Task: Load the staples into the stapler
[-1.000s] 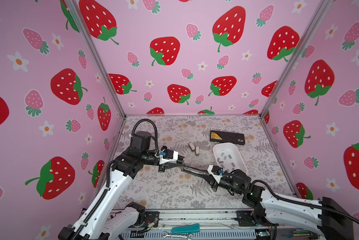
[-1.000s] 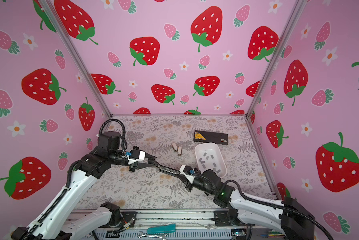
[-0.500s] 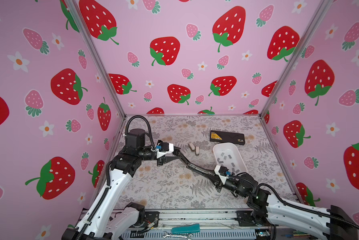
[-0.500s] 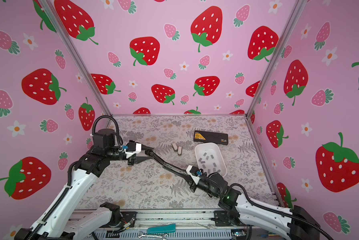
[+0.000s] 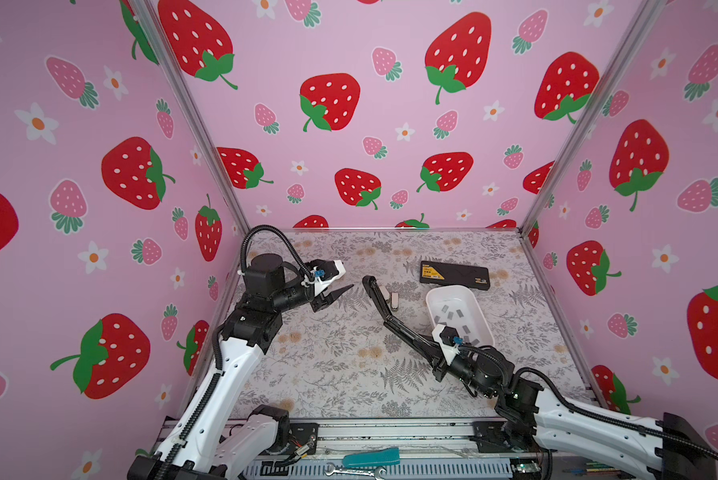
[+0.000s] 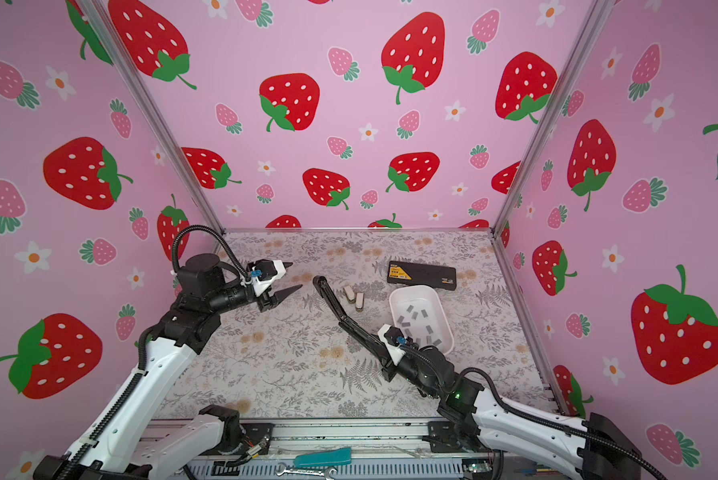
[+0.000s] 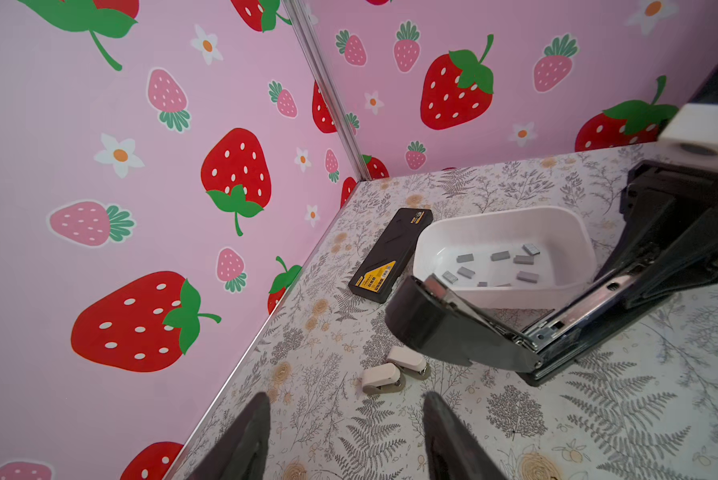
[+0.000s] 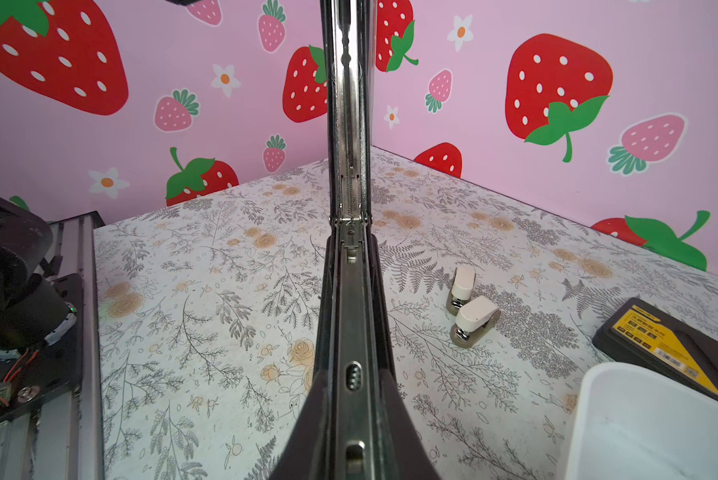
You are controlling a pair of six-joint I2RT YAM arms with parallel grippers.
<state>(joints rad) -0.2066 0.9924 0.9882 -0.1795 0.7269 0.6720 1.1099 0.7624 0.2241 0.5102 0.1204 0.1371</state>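
Fingers (image 7: 249,436) of the left gripper (image 5: 347,276) hang apart and empty, while we see the right gripper (image 5: 419,345) clamped on the opened stapler (image 5: 374,295); staples (image 7: 501,256) lie in the white tray (image 7: 498,218).

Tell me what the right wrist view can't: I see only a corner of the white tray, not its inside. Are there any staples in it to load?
Observer: Yes. The left wrist view looks into the white tray, and several grey staples lie loose on its floor.
Operator: Where is the left gripper? I only see part of that arm's body.
Observer: In both top views the left gripper is open and empty. It hangs over the table, apart from the raised tip of the black stapler.
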